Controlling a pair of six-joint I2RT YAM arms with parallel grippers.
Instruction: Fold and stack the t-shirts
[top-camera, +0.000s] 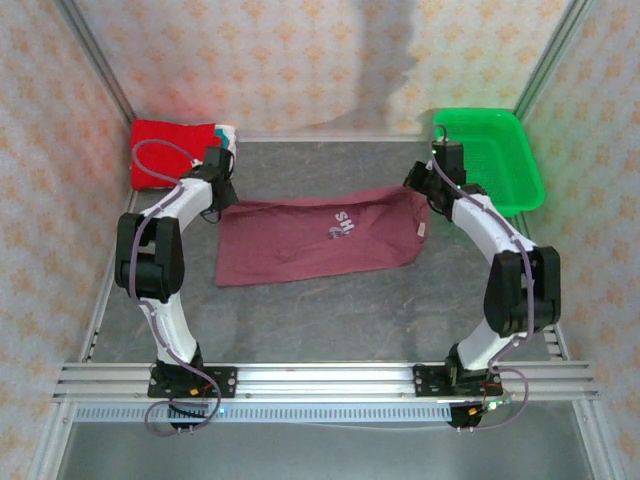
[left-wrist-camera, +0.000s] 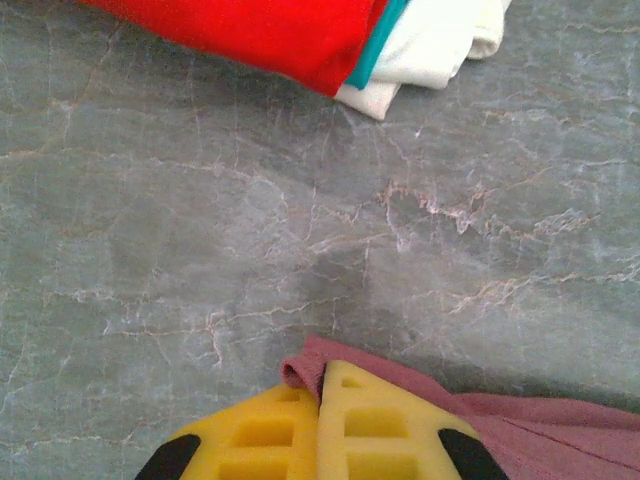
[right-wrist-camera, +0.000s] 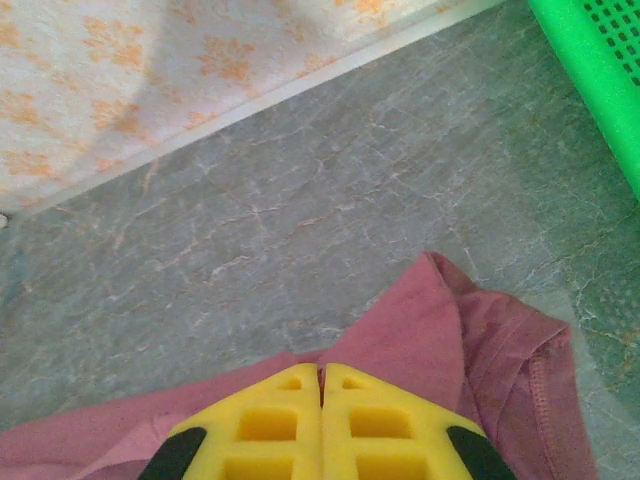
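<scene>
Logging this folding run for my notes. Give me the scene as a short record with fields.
maroon t-shirt: spread on the table, not yet stacked
left gripper: shut, pinching the shirt's far left corner
right gripper: shut on the shirt's far right edge
folded stack: red shirt on whitish shirts, far left corner
green basket: far right, apart from the shirt

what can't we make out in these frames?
- Top view: the maroon t-shirt lies with its print up; only a few letters can be read.
- Folded stack: the left arm covers its right edge in the top view and the left wrist view's top edge cuts it off, so the shirt count is unclear.
- Wrist views: how much cloth the shut left gripper and right gripper pinch is hidden under their fingers.
</scene>
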